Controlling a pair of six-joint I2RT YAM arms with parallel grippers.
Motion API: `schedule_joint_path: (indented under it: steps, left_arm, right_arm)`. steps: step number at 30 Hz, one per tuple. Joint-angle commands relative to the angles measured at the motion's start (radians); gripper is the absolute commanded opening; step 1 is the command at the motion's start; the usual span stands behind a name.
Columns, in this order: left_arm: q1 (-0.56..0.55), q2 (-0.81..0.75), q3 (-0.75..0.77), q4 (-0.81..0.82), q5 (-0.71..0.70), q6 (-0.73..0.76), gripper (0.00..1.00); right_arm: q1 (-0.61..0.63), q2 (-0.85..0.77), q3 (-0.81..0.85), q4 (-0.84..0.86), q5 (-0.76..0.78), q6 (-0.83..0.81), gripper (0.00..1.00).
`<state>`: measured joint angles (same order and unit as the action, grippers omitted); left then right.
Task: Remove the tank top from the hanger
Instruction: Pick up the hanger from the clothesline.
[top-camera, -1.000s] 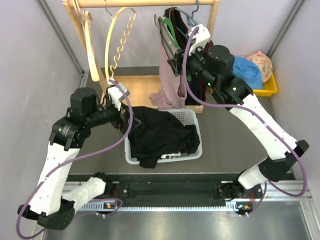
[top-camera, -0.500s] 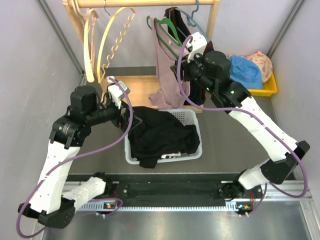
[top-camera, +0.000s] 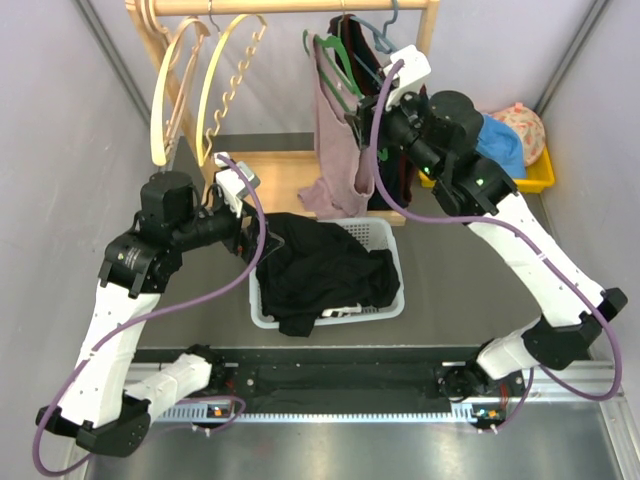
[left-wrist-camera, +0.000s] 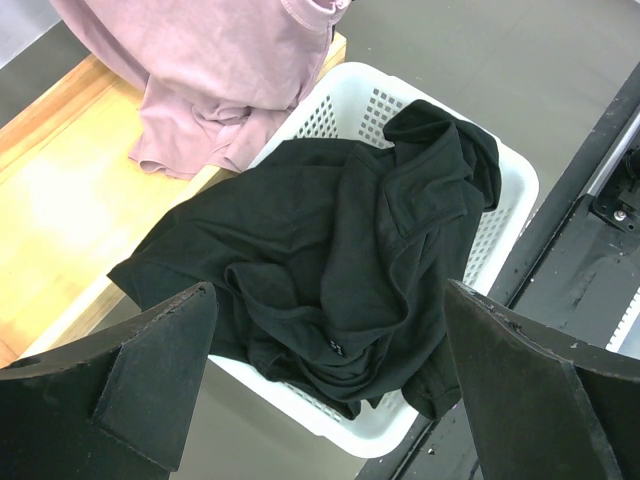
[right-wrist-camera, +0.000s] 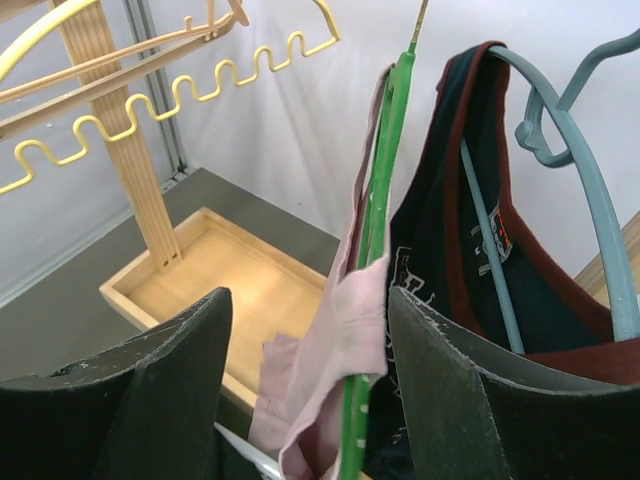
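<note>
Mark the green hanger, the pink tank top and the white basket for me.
green hanger (right-wrist-camera: 386, 190), right wrist view, its sloping arm.
pink tank top (top-camera: 335, 150), top external view, middle of hanging cloth.
white basket (left-wrist-camera: 345, 105), left wrist view, bare perforated wall.

The pink tank top (right-wrist-camera: 340, 340) is soft, matt cloth on a smooth, glossy green plastic hanger (right-wrist-camera: 395, 130). The rack (right-wrist-camera: 250, 290) is pale, smooth wood. A black garment (left-wrist-camera: 330, 260) of matt cloth lies in a perforated white plastic basket (left-wrist-camera: 345, 105) on the dull grey worktop (left-wrist-camera: 480, 60).

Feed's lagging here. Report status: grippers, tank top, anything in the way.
Left gripper open over basket. Right gripper open, jaws astride pink tank top on green hanger, not off. Dark top on blue hanger crowds it.
</note>
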<state>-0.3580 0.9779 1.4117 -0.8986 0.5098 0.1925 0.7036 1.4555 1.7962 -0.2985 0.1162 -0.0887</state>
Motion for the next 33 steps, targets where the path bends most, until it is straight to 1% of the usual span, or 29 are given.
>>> schedule_joint_path:
  steps: [1, 6, 19, 20, 23, 24, 26, 27, 29, 30, 32, 33]
  left_arm:
    - [0.004, -0.011, 0.012, 0.041, 0.013, -0.004, 0.99]
    - [0.005, -0.008, 0.015, 0.044, 0.015, 0.001, 0.99]
    - [0.005, 0.002, 0.024, 0.044, 0.007, 0.01, 0.99]
    - [0.004, 0.002, 0.024, 0.044, 0.007, 0.01, 0.99]
    - [0.005, 0.002, 0.026, 0.046, 0.009, 0.01, 0.99]
    - [0.004, 0.002, 0.026, 0.044, 0.009, 0.01, 0.99]
    - [0.004, 0.002, 0.023, 0.044, 0.006, 0.01, 0.99]
    - [0.004, -0.001, 0.017, 0.043, 0.003, 0.01, 0.99]
    - [0.004, -0.005, 0.009, 0.047, -0.005, 0.012, 0.99]
    - [0.004, -0.004, 0.007, 0.047, -0.007, 0.012, 0.99]
    - [0.004, -0.002, 0.007, 0.052, -0.011, 0.013, 0.99]
    - [0.004, -0.001, 0.007, 0.056, -0.013, 0.012, 0.99]
  right_arm:
    - [-0.016, -0.017, 0.022, 0.03, 0.011, -0.008, 0.64]
    - [-0.052, 0.003, -0.008, 0.035, -0.01, 0.038, 0.64]
    - [-0.056, 0.042, -0.027, 0.007, -0.099, 0.083, 0.62]
    - [-0.056, 0.046, -0.026, 0.004, -0.099, 0.108, 0.62]
    - [-0.056, 0.066, -0.015, -0.024, -0.089, 0.109, 0.57]
    - [-0.055, 0.069, -0.015, -0.028, -0.086, 0.109, 0.5]
    - [-0.056, 0.069, -0.018, -0.037, -0.085, 0.116, 0.4]
    - [-0.056, 0.068, -0.021, -0.033, -0.087, 0.121, 0.29]
    - [-0.056, 0.056, -0.031, -0.021, -0.09, 0.124, 0.17]
    - [-0.056, 0.051, -0.034, -0.014, -0.089, 0.121, 0.08]
    - [-0.056, 0.042, -0.031, -0.004, -0.079, 0.107, 0.01]
    - [-0.056, 0.037, -0.028, 0.001, -0.079, 0.103, 0.0]
